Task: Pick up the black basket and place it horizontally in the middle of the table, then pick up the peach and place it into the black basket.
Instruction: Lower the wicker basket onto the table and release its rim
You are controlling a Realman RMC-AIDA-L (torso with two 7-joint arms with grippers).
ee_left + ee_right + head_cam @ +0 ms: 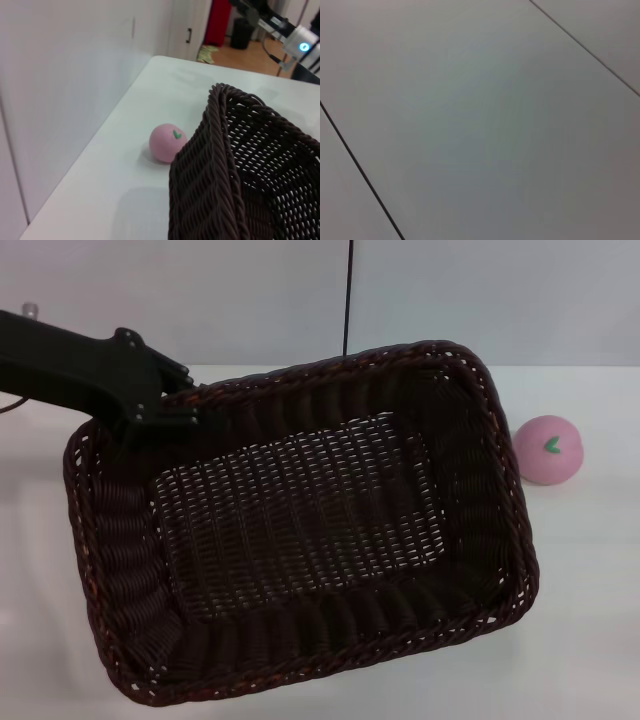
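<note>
The black basket [470, 470] fills most of the head view, turned at a slant and tilted, looking raised off the table [590, 570]. My left gripper [165, 418] reaches in from the upper left and is shut on the basket's far left rim. The peach [548, 448] sits on the table just right of the basket, apart from it, leaf mark up. In the left wrist view the basket's woven wall [205, 190] is close up, with the peach [166, 143] on the table beyond it. The right gripper shows at the top right of the left wrist view.
A pale wall runs behind the table, with a thin black seam running down it. The left wrist view shows the table's edge [75, 185] beside the wall and my right arm with a blue light [300, 45] far off. The right wrist view shows only a plain pale surface.
</note>
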